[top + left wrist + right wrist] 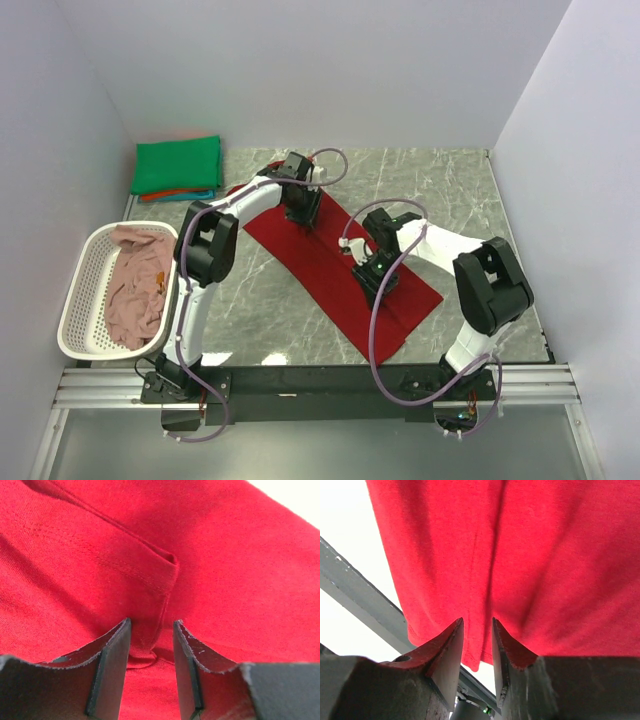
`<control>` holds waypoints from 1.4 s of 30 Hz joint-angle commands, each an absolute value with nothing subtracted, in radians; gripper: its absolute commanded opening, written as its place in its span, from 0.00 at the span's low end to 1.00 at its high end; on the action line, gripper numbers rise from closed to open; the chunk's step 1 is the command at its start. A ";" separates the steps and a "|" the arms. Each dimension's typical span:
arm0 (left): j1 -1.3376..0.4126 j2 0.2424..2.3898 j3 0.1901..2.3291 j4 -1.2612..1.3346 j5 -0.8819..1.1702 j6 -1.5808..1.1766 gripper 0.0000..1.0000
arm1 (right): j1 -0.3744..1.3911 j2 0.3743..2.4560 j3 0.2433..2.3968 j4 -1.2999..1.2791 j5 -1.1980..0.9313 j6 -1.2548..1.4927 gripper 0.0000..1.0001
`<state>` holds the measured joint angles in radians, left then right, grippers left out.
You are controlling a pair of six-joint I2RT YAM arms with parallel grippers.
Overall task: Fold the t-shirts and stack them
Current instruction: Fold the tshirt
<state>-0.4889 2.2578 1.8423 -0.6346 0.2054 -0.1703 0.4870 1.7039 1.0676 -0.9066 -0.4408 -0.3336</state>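
Note:
A dark red t-shirt (pixel 320 265) lies folded into a long strip, running diagonally across the marble table. My left gripper (pixel 303 222) is pressed down on its far left end. In the left wrist view its jaws (pixel 151 624) stand apart over the red cloth (pixel 225 570), with a small ridge and a seamed fold between them. My right gripper (pixel 372 285) is over the strip's near right part. Its jaws (pixel 477 621) are open, and the hem of the shirt (pixel 545 555) runs between them, loose.
A folded green shirt (pixel 178 163) tops a stack at the back left, with an orange-red one (pixel 170 194) under it. A white lattice basket (pixel 85 330) at the left edge holds a crumpled dusty pink shirt (pixel 135 290). White walls close three sides.

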 commanded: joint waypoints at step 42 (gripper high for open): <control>-0.483 2.246 1.934 -0.598 0.232 -0.198 0.01 | 0.548 1.723 1.060 -0.989 -0.411 -0.339 0.00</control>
